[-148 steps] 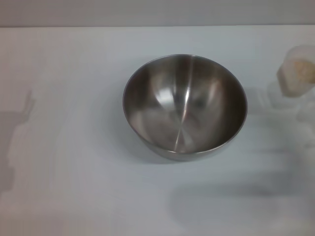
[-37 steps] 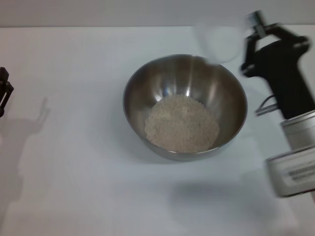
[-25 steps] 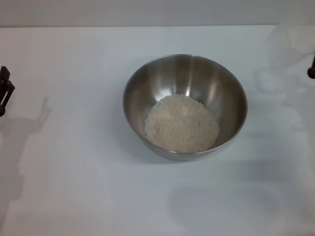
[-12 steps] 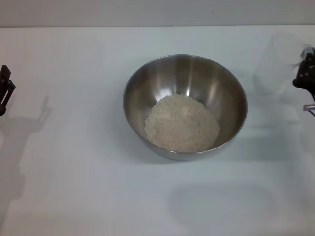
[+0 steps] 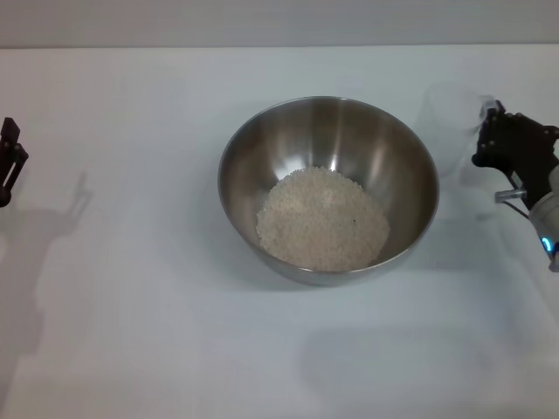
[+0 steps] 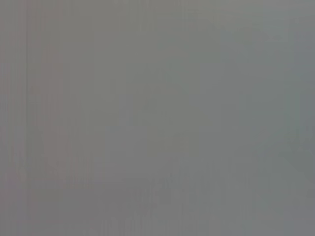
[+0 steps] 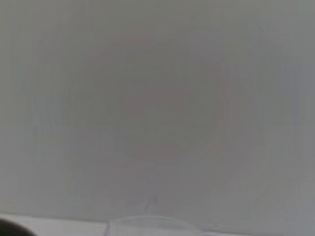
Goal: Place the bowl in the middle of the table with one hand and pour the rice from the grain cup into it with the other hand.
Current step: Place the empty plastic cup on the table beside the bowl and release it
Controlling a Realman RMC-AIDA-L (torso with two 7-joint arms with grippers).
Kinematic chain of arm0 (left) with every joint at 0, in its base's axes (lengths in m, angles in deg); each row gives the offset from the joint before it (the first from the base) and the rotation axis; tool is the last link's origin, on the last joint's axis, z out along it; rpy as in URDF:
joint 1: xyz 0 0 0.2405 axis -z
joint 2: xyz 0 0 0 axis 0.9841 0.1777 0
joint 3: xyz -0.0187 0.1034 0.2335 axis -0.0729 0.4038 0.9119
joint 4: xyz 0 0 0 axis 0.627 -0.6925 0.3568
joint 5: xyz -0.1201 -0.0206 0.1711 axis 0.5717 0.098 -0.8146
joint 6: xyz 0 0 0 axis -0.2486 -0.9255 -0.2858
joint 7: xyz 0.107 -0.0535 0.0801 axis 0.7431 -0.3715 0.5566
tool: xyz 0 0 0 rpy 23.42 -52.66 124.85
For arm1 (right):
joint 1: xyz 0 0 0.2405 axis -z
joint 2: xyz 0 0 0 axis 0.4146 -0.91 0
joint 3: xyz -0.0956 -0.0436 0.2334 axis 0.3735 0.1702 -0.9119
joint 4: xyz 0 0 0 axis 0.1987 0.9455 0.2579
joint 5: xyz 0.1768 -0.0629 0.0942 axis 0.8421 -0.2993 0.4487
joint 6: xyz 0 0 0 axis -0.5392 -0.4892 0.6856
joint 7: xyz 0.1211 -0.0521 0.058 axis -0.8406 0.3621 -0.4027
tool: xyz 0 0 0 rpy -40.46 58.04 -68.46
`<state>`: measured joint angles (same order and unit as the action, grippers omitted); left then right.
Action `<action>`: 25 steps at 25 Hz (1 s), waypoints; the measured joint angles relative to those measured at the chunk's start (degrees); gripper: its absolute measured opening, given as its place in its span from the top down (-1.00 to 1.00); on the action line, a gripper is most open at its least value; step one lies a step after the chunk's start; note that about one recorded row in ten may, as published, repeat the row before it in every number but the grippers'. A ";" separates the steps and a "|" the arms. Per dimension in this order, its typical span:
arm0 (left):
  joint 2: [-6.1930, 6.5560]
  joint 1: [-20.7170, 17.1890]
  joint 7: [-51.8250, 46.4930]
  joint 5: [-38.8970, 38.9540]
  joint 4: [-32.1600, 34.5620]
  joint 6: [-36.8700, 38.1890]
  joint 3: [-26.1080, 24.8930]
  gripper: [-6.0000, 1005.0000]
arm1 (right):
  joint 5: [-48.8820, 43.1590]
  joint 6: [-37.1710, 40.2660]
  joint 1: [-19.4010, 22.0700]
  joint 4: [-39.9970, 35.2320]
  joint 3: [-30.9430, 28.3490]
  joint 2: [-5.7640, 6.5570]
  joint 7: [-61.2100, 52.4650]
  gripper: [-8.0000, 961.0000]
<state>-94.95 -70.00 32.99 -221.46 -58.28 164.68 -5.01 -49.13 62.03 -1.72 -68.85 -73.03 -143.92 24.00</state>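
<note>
The steel bowl stands in the middle of the white table, and a mound of off-white rice covers its bottom. Just right of the bowl the translucent grain cup is upright and looks empty. My right gripper holds it from the right side. A faint curved rim, probably the cup, shows in the right wrist view. At the far left edge of the head view my left gripper hangs parked, only partly in frame. The left wrist view shows only plain grey.
The table's far edge runs along the back against a grey wall. Shadows of both arms lie on the tabletop at the left and near the front.
The rice went from the cup into the bowl. Since then my right gripper has swung the empty cup away to the right, turned it upright and brought it back in beside the bowl. The left arm moved slightly right, into view.
</note>
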 joint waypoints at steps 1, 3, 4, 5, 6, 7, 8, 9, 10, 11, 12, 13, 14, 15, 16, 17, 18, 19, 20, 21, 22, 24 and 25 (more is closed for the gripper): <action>0.00 0.00 -0.05 0.00 0.00 0.00 0.02 -0.71 | 0.00 -0.53 -0.21 -0.01 0.20 0.01 0.07 0.76; 0.00 0.03 -0.13 0.00 0.00 0.00 0.03 -0.71 | -0.02 -1.88 -0.72 -0.09 0.38 0.07 0.11 0.75; 0.00 0.05 -0.16 0.00 0.00 0.00 0.03 -0.71 | -0.02 -2.18 -0.83 -0.12 0.38 0.08 0.12 0.74; 0.00 0.07 -0.18 0.00 0.00 0.00 0.03 -0.71 | -0.03 -2.67 -1.02 -0.19 0.38 0.12 0.13 0.74; 0.00 0.09 -0.21 0.00 0.00 0.00 0.03 -0.71 | -0.03 -3.04 -1.10 -0.24 0.38 0.12 0.16 0.73; 0.00 0.11 -0.23 0.00 0.00 0.00 0.03 -0.71 | -0.03 -3.13 -1.16 -0.25 0.38 0.13 0.17 0.73; 0.00 0.14 -0.25 0.00 0.00 0.00 0.03 -0.71 | -0.05 -3.17 -1.20 -0.25 0.39 0.13 0.18 0.72; 0.00 0.14 -0.28 0.00 0.00 0.00 0.03 -0.71 | -0.10 -3.16 -1.20 -0.22 0.50 0.14 0.19 0.72; 0.00 0.15 -0.29 0.00 0.00 0.00 0.03 -0.71 | -0.14 -3.09 -1.20 -0.17 0.69 0.15 0.19 0.71; 0.00 0.15 -0.30 0.00 0.00 0.00 0.03 -0.71 | -0.18 -3.03 -1.20 -0.13 0.83 0.15 0.20 0.71; 0.00 0.17 -0.30 0.00 0.00 0.00 0.02 -0.71 | -0.20 -3.01 -1.20 -0.12 0.93 0.15 0.20 0.70; 0.00 0.20 -0.30 0.00 0.00 0.00 0.03 -0.71 | -0.20 -3.02 -1.19 -0.11 0.99 0.15 0.21 0.70; 0.00 0.21 -0.30 0.00 0.00 0.00 0.03 -0.71 | -0.20 -3.04 -1.19 -0.10 0.99 0.15 0.21 0.69; 0.00 0.24 -0.30 0.00 0.00 0.00 0.02 -0.71 | -0.20 -3.09 -1.17 -0.08 0.99 0.16 0.22 0.69; 0.00 0.27 -0.30 0.00 0.00 0.00 0.02 -0.71 | -0.20 -3.14 -1.13 -0.05 0.99 0.15 0.22 0.61; 0.00 0.29 -0.30 0.00 0.00 0.00 0.02 -0.71 | -0.20 -3.14 -1.05 -0.04 0.99 0.15 0.23 0.53; 0.00 0.31 -0.30 0.00 0.00 0.00 0.02 -0.71 | -0.20 -3.12 -0.93 0.00 0.98 0.16 0.23 0.45; 0.00 0.34 -0.30 0.00 0.00 0.00 0.02 -0.71 | -0.20 -3.04 -0.78 0.04 0.99 0.15 0.24 0.37; 0.00 0.37 -0.30 0.00 0.00 0.00 0.02 -0.71 | -0.20 -2.94 -0.66 0.07 1.18 0.15 0.24 0.30; 0.00 0.39 -0.30 0.00 0.00 0.00 0.02 -0.71 | -0.20 -2.90 -0.56 0.08 1.51 0.16 0.24 0.22; 0.00 0.41 -0.30 0.00 0.00 0.00 0.02 -0.71 | -0.20 -2.87 -0.45 0.11 2.06 0.15 0.24 0.19; 0.00 0.50 -0.24 0.00 0.00 0.00 0.02 -0.71 | -0.20 -2.71 -0.18 0.17 3.01 0.15 0.19 0.14; 0.00 0.55 -0.20 0.00 0.00 0.00 0.02 -0.71 | -0.20 -2.62 0.08 0.34 3.17 0.15 0.20 0.11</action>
<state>-94.95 -69.45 32.79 -221.46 -58.28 164.67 -4.99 -49.33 59.41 -1.64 -68.51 -69.85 -143.77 24.20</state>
